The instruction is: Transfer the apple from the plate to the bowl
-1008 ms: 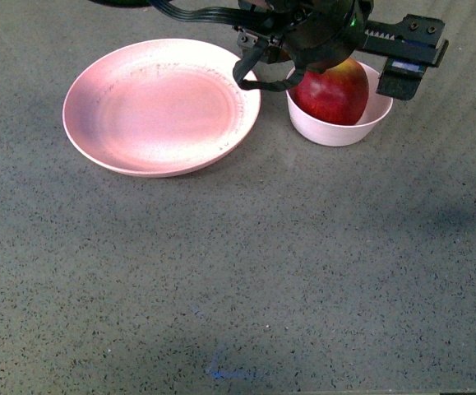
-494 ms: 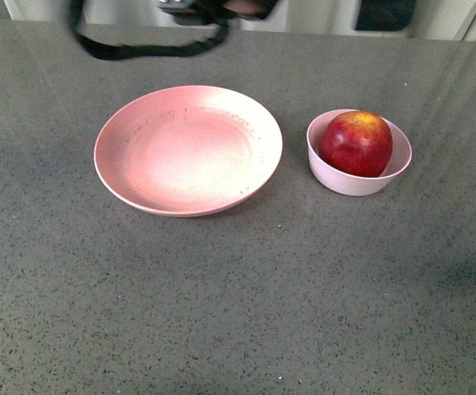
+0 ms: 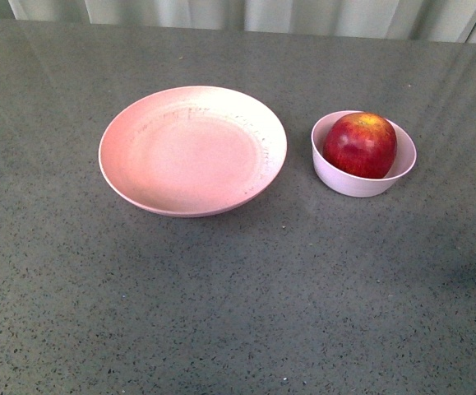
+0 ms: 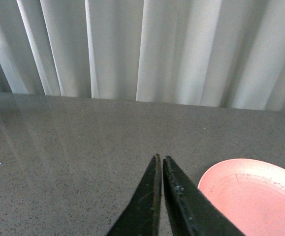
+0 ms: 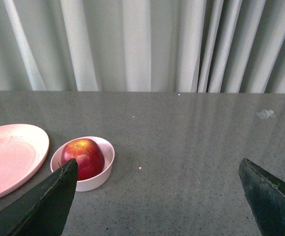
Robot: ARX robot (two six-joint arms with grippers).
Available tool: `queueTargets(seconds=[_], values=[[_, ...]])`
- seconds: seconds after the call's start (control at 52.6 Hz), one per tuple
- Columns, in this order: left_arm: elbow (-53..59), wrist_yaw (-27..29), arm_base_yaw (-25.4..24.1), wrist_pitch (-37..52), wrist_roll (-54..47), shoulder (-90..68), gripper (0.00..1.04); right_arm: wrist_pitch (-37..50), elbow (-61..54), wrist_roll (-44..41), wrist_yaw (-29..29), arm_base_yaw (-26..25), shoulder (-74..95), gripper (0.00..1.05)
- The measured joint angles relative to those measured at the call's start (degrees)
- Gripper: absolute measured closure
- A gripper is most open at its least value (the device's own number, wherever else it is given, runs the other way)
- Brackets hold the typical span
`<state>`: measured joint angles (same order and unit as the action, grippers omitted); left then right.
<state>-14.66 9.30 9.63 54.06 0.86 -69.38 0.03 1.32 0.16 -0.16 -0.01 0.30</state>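
The dark-red apple (image 3: 359,145) with a yellow patch sits inside the small pale bowl (image 3: 343,181) at the right of the front view. The salmon-pink plate (image 3: 192,151) lies empty to its left. Neither gripper shows in the front view. In the right wrist view my right gripper (image 5: 159,167) is open and empty, pulled back from the bowl (image 5: 95,181), the apple (image 5: 84,157) and the plate (image 5: 9,160). In the left wrist view my left gripper (image 4: 160,158) is shut and empty, over bare table beside the plate (image 4: 253,199).
The grey speckled table (image 3: 238,304) carries only the plate and bowl. Pale curtains (image 5: 142,44) hang behind the table's far edge; they also show in the left wrist view (image 4: 142,49).
The left arm, which hung over the bowl a second ago, has withdrawn out of the front view. The apple stays in the bowl. The view has shifted a little.
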Motion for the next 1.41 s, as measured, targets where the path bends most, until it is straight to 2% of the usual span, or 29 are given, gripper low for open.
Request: queueTargets(seconds=[0.38,0.437,0.532,1.16,1.407], values=[[9.0,-4.6,-4.7,-7.0,-0.3,16.0,1.03,0.0,0.0,0.0,0.2,0.0,0.0,0.09],[10.4,-8.0,-6.8,-4.8,-0.3,16.3,1.03,0.0,0.0,0.0,0.2,0.0,0.0,0.09],[12.3,-8.9,-9.1,-6.2,-0.3,18.3,1.03,0.0,0.0,0.0,0.2,0.0,0.0,0.09],[13.8,-9.3,-9.4,-28.9,-0.4,44.0,1.03,0.0,0.0,0.0,0.2,0.0,0.0,0.09],[13.8,-9.3,-9.4,-34.7,-0.4,50.1,1.03,0.0,0.0,0.0,0.2,0.0,0.0,0.09]])
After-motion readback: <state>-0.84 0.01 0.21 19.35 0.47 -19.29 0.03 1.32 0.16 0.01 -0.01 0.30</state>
